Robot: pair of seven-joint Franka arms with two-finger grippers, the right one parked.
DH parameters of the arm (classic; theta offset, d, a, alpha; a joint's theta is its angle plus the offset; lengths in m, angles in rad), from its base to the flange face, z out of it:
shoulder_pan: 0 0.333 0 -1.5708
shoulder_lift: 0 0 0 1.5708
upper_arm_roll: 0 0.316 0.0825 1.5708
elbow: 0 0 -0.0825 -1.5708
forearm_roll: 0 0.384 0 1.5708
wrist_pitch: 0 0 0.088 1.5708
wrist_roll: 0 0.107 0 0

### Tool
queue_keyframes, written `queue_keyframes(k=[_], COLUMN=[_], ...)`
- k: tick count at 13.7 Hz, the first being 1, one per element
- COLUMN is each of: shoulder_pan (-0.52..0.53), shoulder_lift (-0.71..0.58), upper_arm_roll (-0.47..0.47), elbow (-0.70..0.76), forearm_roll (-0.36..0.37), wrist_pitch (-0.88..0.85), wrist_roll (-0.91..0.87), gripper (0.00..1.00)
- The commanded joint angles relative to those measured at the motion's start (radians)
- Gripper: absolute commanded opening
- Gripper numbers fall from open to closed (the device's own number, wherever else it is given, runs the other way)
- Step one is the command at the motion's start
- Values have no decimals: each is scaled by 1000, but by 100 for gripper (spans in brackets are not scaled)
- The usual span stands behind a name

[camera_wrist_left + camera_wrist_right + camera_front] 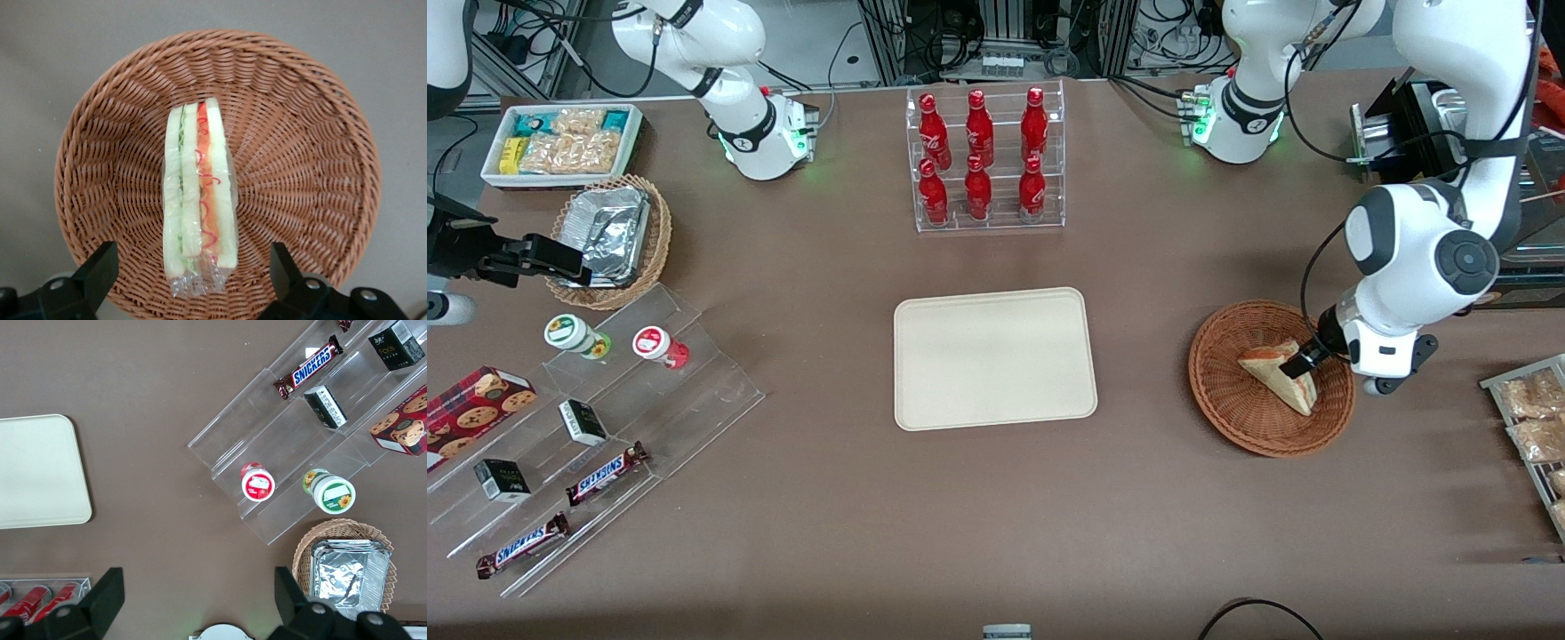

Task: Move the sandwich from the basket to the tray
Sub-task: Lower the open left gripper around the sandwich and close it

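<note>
Front view: my gripper (1303, 364) is above the basket (1232, 404), over the sandwich (1279, 372), which lies about in the basket's middle. The tray (994, 357) sits mid-table with nothing on it, so no transfer has been made; grasp, lift, carry and set-down are all left, as I judge it. Between basket rim and tray edge the table is bare, so the carry looks unobstructed; the bottle rack (985, 160) stands farther from the front camera than the tray, well apart from that path. Left wrist view: sandwich (199, 193) stands on edge in its clear wrap, cut face up, centred in the basket (320, 133). My fingers (283, 263) are spread wide, one on each side of it, neither touching; I hold nothing. Basket wall is low, so a short lift should clear the rim. Right wrist view: tray corner (40, 470) is bare, with open table beside it.
</note>
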State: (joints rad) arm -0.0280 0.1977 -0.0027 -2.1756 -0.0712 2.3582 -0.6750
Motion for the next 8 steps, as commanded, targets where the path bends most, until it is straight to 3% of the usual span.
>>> queue_keyframes(k=[1, 8], shoulder_pan=[0, -1], shoulder_lift=[11, 109], upper_arm_roll=[-3, -3], elbow=[-21, -21], forearm_roll=[-10, -15], wrist_pitch=[48, 156], wrist_roll=[-49, -77], gripper=[100, 100])
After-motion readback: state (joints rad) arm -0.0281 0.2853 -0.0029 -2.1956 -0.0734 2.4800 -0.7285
